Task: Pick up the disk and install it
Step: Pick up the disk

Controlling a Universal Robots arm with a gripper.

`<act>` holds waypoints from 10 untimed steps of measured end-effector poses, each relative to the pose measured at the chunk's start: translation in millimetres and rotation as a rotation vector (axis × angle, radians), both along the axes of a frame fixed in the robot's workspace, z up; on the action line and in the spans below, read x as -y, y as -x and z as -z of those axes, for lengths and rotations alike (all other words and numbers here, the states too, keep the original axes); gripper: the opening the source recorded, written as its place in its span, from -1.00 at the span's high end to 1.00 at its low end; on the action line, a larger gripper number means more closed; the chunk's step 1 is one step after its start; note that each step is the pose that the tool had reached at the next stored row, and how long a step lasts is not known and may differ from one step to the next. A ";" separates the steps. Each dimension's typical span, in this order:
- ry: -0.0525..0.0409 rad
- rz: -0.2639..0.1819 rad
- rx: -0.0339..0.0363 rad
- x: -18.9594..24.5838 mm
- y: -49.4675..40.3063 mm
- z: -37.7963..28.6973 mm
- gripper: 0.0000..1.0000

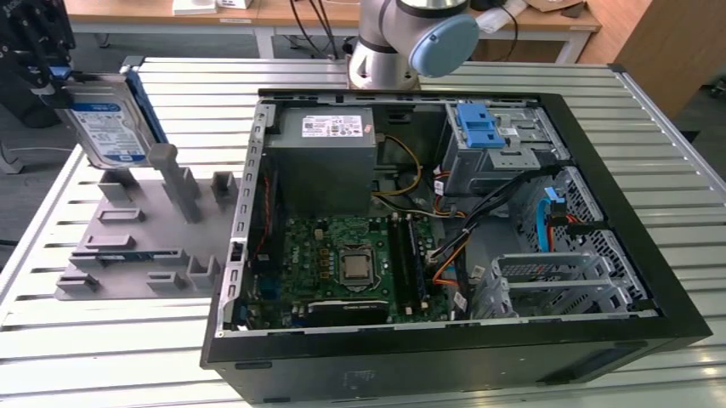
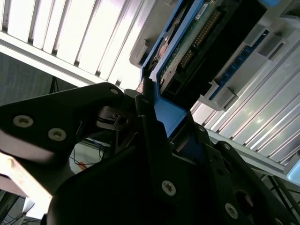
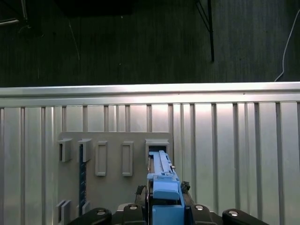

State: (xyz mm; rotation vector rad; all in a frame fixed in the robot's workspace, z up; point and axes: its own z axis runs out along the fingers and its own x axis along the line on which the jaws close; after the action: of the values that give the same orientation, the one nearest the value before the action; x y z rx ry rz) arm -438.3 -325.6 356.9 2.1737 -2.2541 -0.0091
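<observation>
The disk (image 1: pixel 105 127) stands on edge at the exterior view's far left, tilted a little, its white-and-blue label facing the camera and its blue frame running along its sides. The dark tool (image 1: pixel 51 76) grips it from its upper corner. In the second wrist view the tool (image 2: pixel 150 110) is pressed together on the blue frame, one black finger (image 2: pixel 143 124) flat against it, and the disk's (image 2: pixel 199 35) underside with its green board and connector pins stretches away from the grip. In the first wrist view the disk (image 3: pixel 161 180) shows edge-on, rising from the tool (image 3: pixel 164 213) toward a rectangular slot in the grey holder (image 3: pixel 112 187).

That holder (image 1: pixel 136 246), a flat grey plate with upright posts and small pockets, lies on the slatted metal tabletop (image 1: pixel 658 136) directly under the disk; I cannot tell whether the disk's lower edge touches it.

Just beside the holder, toward the exterior view's right, lies an open black computer case (image 1: pixel 635 280). Inside it are a grey power supply (image 1: pixel 323 166), a green circuit board (image 1: pixel 340 255) and a blue latch (image 1: pixel 482 127) on the metal drive cage. The arm's base (image 1: pixel 397 42) stands behind the case.
</observation>
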 end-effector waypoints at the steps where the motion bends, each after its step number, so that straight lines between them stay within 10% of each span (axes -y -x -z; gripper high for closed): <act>1: 0.0000 0.000 0.0000 0.0 0.0 -0.9 0.27; 10: -0.0007 0.000 0.0000 0.0 0.0 -1.1 0.27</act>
State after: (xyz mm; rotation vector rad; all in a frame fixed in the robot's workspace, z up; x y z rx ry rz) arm -438.3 -325.6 358.1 2.1740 -2.2544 -0.0098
